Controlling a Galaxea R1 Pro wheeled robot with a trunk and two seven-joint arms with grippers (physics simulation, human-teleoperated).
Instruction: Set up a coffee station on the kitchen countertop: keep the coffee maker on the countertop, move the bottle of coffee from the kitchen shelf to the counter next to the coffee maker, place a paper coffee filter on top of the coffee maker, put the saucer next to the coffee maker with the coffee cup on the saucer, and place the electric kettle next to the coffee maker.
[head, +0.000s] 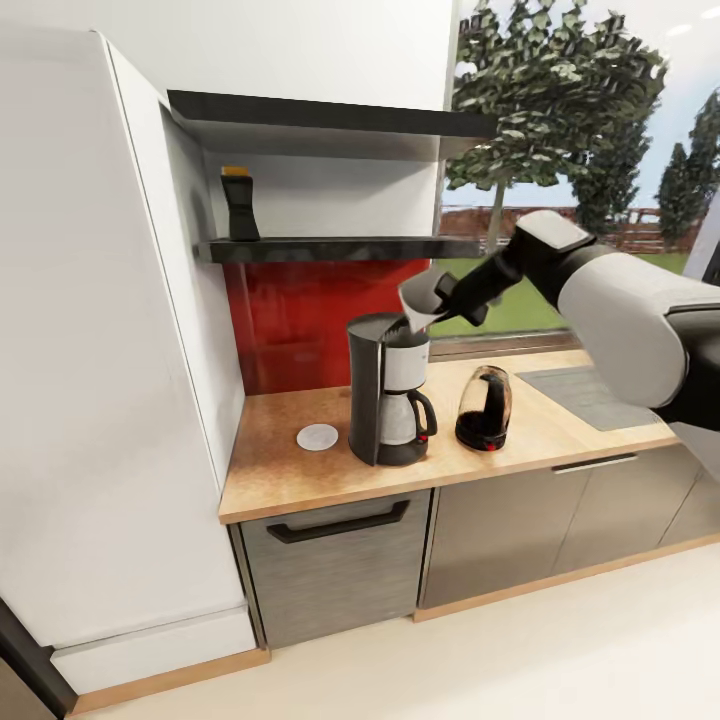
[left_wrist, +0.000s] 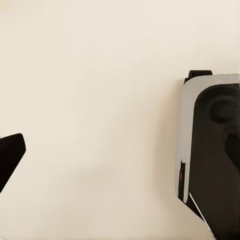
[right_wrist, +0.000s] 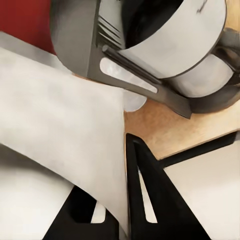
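No readable text or labels anywhere.

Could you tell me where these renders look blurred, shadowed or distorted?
Head view: sharp, straight lines bowed; coffee maker and electric kettle cast soft shadows on the countertop. Right wrist view: paper coffee filter looms large and soft-edged. Left wrist view: flat, even light, no glare.

My head view is bright and even, daylight coming from the window (head: 560, 170). Soft shadows sit under the kitchen shelf (head: 340, 248). Straight lines bow near the edges. My right wrist view is close and soft, my left flat and pale.
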